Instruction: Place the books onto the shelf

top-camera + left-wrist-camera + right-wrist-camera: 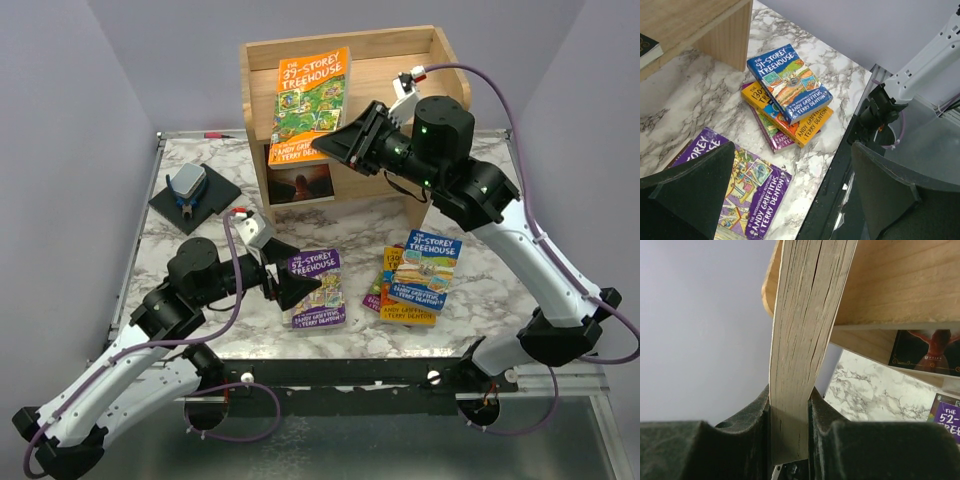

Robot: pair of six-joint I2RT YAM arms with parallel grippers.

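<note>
While my right fingers [752, 425] are clamped on the orange book [312, 100], one on each cover with the page block pinched between them, my left fingers [695, 190] stand wide apart and hold nothing.

I judge the book light and thin, but floppy: a paperback taken near one edge will sag and fan open at the far end, and its glossy covers could slide in my grip. My hold sits by the open-page side, towards the lower corner. A hold nearer the middle of that side would balance it better, I think.

From my right fingers the book rises straight away over the top of the shelf [440, 60], inside its raised rim. Its front cover faces up and out, the title end lies farthest from me, and the long axis runs towards the back of the shelf, tipped a little to one side. I cannot tell whether its far edge touches the wood.

Just ahead of my left fingers the purple book [318, 288] lies flat on another book, face up. Beyond it is a small stack topped by the blue book [789, 82], skewed, which I could pinch by an overhanging edge.
</note>
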